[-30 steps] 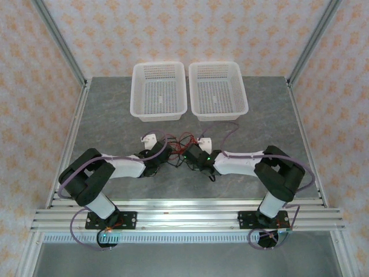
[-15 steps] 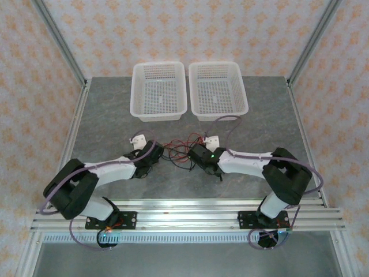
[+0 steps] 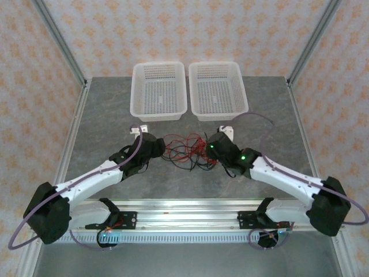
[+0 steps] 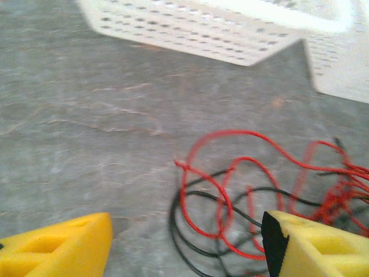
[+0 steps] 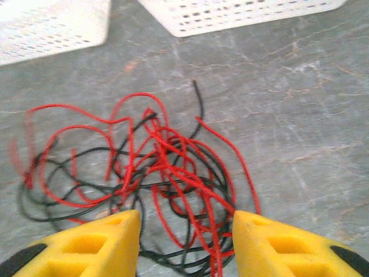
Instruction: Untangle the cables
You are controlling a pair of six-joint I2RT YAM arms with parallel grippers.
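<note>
Left claw (image 4: 187, 249) and right claw (image 5: 185, 238), both pushed up-frame since a second ago, each gape apart flanking the cables (image 3: 184, 151) mid-tabletop (image 3: 109, 115); tangle seemingly spread wider, not yet separated.

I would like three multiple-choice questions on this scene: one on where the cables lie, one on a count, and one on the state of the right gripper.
1. Where do the cables lie?
A. on the floor
B. on the table, between the left gripper and the right gripper
C. on the metal rail

2. How many white baskets stand on the table?
A. one
B. two
C. three

3. The right gripper is:
A. shut on a cable
B. holding a basket
C. open

Answers:
1 B: the red and black tangle rests on the grey surface between both grippers.
2 B: two stand side by side at the far edge.
3 C: its yellow fingers stand apart, with cable loops between them.
</note>
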